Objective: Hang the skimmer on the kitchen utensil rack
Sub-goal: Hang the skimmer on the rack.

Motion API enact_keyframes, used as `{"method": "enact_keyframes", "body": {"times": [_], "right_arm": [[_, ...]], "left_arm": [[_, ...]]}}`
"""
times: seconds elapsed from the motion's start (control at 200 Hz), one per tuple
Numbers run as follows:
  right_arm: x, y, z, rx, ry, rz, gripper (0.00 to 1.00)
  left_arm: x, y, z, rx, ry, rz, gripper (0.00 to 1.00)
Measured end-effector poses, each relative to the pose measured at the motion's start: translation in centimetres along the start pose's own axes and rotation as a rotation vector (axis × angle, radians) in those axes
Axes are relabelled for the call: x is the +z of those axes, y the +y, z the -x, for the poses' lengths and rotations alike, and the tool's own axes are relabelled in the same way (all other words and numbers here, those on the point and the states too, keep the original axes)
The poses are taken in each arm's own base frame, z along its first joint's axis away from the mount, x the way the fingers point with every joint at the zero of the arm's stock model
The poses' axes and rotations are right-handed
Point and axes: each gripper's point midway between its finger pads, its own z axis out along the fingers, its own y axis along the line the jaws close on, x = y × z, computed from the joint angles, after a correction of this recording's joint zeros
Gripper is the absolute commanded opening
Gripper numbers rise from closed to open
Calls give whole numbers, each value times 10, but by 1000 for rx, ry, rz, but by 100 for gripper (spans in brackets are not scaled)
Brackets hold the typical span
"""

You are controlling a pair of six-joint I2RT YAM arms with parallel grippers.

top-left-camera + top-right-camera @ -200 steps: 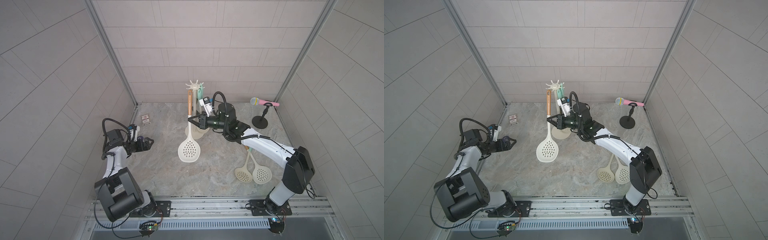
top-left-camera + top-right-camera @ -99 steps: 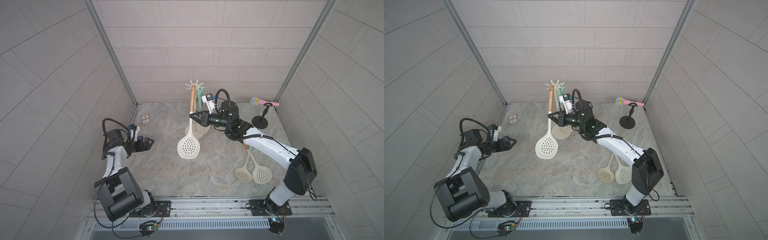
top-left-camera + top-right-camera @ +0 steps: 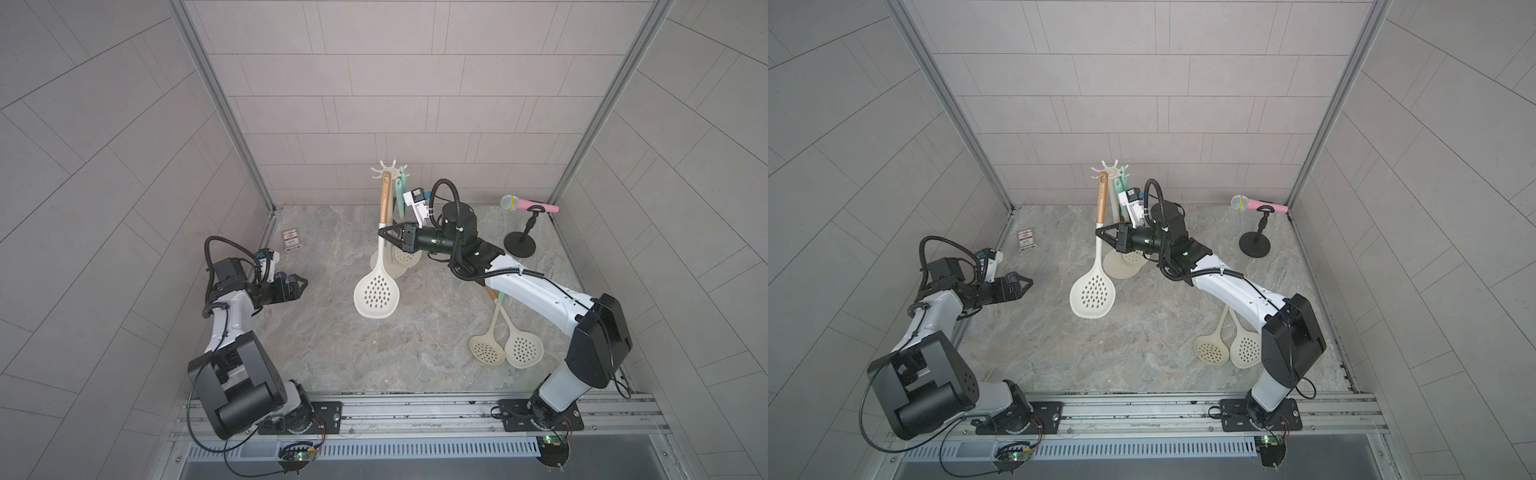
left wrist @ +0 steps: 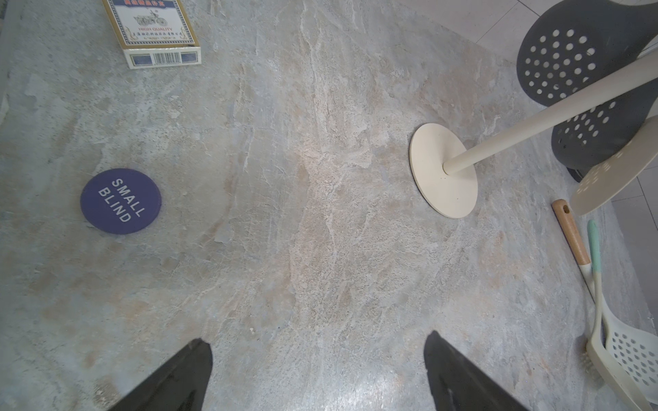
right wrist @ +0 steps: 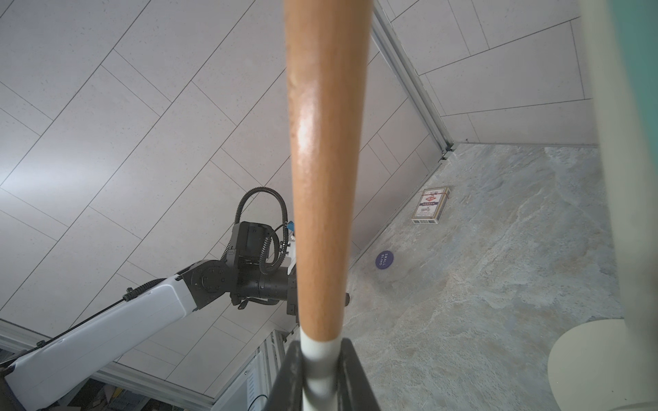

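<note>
A stone-patterned counter [image 3: 332, 345] fills the floor of the tiled cell. Toward its back stands the kitchen utensil rack [image 3: 1109, 168], cream, with a round base, a thin pole and a crown of hooks. A mint-handled skimmer [image 3: 400, 191] hangs from it.

The right end effector [image 3: 381, 235] reaches sideways in front of the pole, its jaws clamped on the skimmer [image 3: 377, 293] at the white neck just below the wooden handle. The skimmer hangs nearly upright and clear of the counter, bowl down. Its handle top is up against the crown, but whether its hole sits on a hook cannot be told.

The left end effector [image 3: 303, 284] hovers near the left wall with its jaws spread wide, holding nothing.

Two cream skimmers [image 3: 487, 351] lie side by side on the counter, their handles running under the right forearm. A black microphone stand [image 3: 519, 245] in the back right corner carries a pink microphone [image 3: 530, 203]. A card box [image 3: 291, 240] lies near the back left corner. Near it is a purple chip [image 4: 121, 201] marked SMALL BLIND.
</note>
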Motion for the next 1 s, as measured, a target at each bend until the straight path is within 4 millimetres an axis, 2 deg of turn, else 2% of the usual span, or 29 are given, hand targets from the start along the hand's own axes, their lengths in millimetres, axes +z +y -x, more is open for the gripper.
{"method": "enact_keyframes", "body": {"times": [0.385,1.001], "right_arm": [[4,-9,-10,20,20,-6,0],[19,-35,-2,19,5,-1,0]], "left_arm": [[0,0,-1,-3,4,2,100],[0,0,-2,-7,9,0,100]]}}
